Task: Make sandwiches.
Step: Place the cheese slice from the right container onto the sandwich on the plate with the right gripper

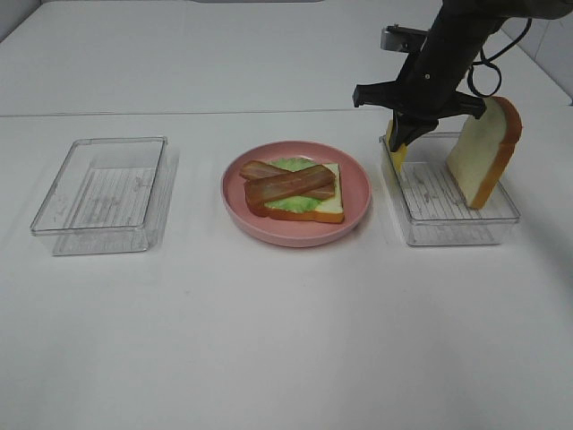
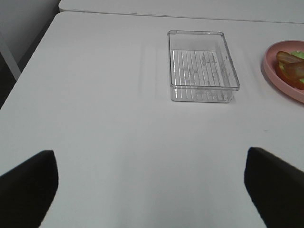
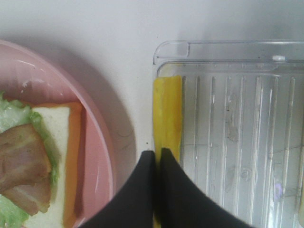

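Yellow cheese slice (image 3: 167, 114) held upright at the 9 o'clock wall of the right clear tray (image 1: 448, 228), pinched between the jaws of the right gripper (image 3: 156, 156); a bread slice (image 1: 485, 152) leans at that tray's 3 o'clock side. Another bread slice (image 1: 329, 208), lettuce (image 1: 295, 204) and crossed bacon strips (image 1: 291, 184) lie stacked on the pink plate (image 1: 356, 210), the right tray at its 3 o'clock, the left tray (image 1: 103, 184) at 9 o'clock. Left gripper (image 2: 149, 152): jaws spread wide over the white table (image 1: 269, 340).

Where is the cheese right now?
Exterior high view, right side: the cheese stands on edge at the left wall of the right tray, pinched by the right gripper, nearest the plate.
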`<state>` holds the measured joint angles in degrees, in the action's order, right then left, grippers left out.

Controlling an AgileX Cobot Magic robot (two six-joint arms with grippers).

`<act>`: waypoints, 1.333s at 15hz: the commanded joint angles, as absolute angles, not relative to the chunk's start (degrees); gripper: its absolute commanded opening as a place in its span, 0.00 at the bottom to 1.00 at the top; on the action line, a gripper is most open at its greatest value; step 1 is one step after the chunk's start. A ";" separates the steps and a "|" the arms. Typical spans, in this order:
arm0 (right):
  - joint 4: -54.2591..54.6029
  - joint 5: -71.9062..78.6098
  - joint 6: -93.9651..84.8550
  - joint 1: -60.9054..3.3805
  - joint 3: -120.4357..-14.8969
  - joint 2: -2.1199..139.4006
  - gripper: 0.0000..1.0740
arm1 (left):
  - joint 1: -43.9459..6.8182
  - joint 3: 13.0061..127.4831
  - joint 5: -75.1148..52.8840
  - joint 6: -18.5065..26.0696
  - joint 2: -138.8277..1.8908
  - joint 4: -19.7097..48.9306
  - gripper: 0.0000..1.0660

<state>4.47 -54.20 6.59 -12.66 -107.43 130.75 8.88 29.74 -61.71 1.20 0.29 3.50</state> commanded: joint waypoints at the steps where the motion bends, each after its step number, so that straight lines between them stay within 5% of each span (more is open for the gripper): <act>1: 5.33 -56.61 6.47 -12.55 -107.60 130.46 0.00 | 9.00 29.62 -61.36 0.97 1.49 3.84 0.94; 7: 10.31 -62.62 6.76 -13.69 -105.60 120.15 0.00 | 9.00 29.62 -61.36 0.97 1.49 3.84 0.94; 10: 16.21 -50.31 4.18 -16.10 -92.65 110.07 0.00 | 9.00 29.62 -61.36 0.97 1.49 3.84 0.94; 14: 48.19 -39.71 -19.88 -17.82 -81.30 106.11 0.00 | 9.00 29.62 -61.36 0.97 1.49 3.84 0.94; 20: 74.31 -39.30 -34.95 -18.96 -82.96 118.14 0.00 | 9.00 29.62 -61.36 0.97 1.49 3.90 0.94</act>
<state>72.36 -39.25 -33.46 -18.79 -82.51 118.03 8.88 29.74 -61.71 1.20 0.29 3.50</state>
